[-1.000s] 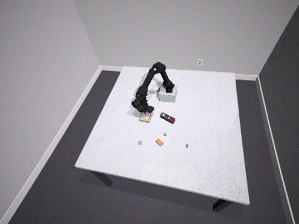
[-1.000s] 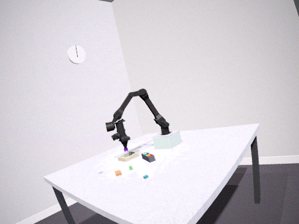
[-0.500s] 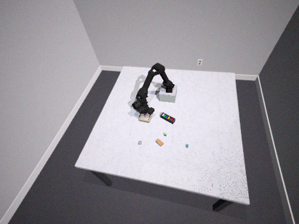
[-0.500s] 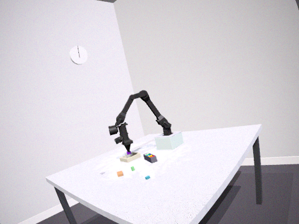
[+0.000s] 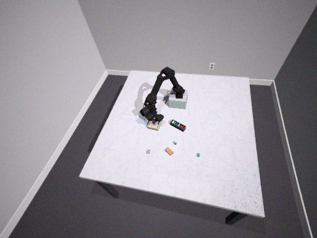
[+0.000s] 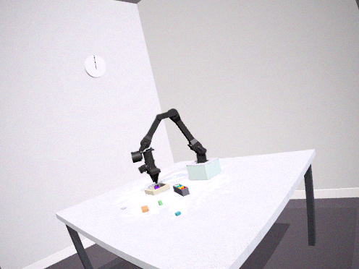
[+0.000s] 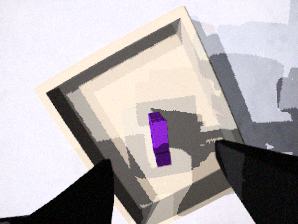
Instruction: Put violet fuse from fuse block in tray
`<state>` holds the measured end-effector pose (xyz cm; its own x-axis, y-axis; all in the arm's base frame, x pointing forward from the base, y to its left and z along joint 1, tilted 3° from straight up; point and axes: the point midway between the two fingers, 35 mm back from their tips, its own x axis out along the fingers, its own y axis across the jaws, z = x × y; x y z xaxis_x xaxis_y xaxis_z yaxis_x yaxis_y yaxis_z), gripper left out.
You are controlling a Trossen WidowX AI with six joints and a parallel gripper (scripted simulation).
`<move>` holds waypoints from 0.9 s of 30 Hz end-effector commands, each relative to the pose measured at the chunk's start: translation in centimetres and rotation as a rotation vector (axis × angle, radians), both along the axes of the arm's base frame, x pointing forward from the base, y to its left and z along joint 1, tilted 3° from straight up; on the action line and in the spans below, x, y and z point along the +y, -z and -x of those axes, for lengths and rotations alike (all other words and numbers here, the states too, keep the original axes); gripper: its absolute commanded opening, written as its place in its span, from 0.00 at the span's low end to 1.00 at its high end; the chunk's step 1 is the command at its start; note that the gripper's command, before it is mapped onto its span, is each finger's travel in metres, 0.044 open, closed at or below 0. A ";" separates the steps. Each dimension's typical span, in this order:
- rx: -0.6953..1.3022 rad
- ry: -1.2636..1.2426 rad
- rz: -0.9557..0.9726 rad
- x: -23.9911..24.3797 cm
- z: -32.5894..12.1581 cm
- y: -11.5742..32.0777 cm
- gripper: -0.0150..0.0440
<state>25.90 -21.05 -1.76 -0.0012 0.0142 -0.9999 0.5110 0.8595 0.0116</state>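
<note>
The violet fuse (image 5: 154, 122) (image 6: 156, 187) (image 7: 159, 137) is inside the outline of the beige tray (image 5: 153, 128) (image 6: 151, 192) (image 7: 112, 51), near its middle in the wrist view. Whether it lies flat or is still tilted or dropping is hard to tell. My gripper (image 6: 155, 183) (image 7: 164, 158) is open above the tray, with a fingertip on each side of the fuse and a visible gap to both. The dark fuse block (image 5: 174, 126) (image 6: 184, 191) stands beside the tray, apart from the gripper, with several coloured fuses in it.
An orange block (image 5: 169, 151) (image 6: 145, 209), a green piece (image 5: 175, 142) (image 6: 160, 202), a teal piece (image 5: 198, 155) (image 6: 177, 213) and a small grey square (image 5: 148, 151) (image 6: 124, 208) lie on the table. The arm's pale green base box (image 5: 177, 103) (image 6: 204, 171) stands behind the fuse block.
</note>
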 end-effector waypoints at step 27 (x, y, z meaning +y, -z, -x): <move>0.004 0.000 -0.003 0.0 0.0 -3.7 0.81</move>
